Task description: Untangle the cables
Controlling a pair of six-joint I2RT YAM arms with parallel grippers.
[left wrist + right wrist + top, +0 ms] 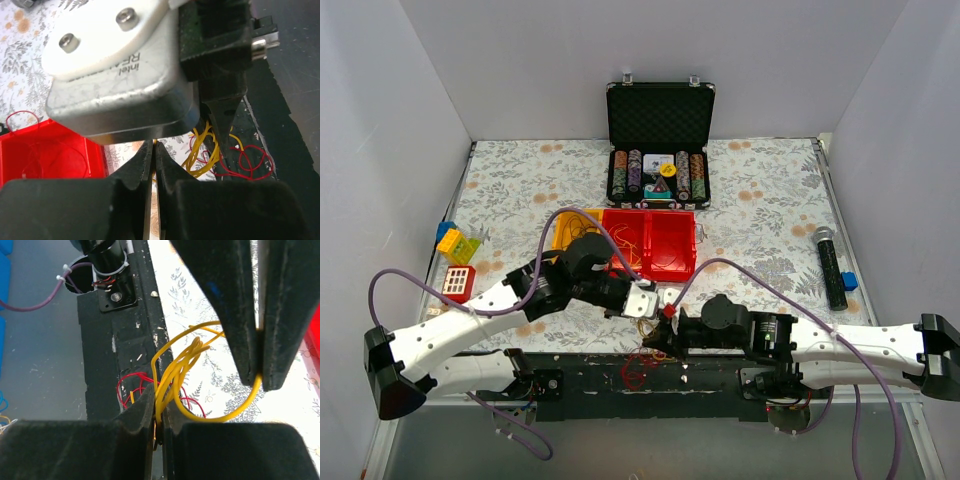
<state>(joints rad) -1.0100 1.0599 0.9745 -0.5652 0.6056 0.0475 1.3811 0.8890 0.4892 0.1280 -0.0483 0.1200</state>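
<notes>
Both arms meet at the near edge of the table with the flowery cloth [760,190]. The left gripper [154,155] is clamped fully closed. In the right wrist view you can see a loop of the thin yellow wire cable [175,370] squeezed between its two black fingers [240,315]. The right gripper [160,407] is pinched down too, on a bunch of strands of that same yellow cable. The two grippers sit just beside each other with the yellow loops strung between them.

The thin red wire cable [250,161] lies in a loose tangle right under the yellow one, partly on the black base plate [100,340] at the table's edge. Can't tell if red and yellow are actually knotted together or just overlapping.

The red plastic tray [665,250] sits just behind the grippers, with more fine wire loops [625,242] in and around it. Further back is an open black case of poker chips [660,150]. There's a black microphone [830,265] off to the right and some coloured toy blocks [458,245] to the left.
</notes>
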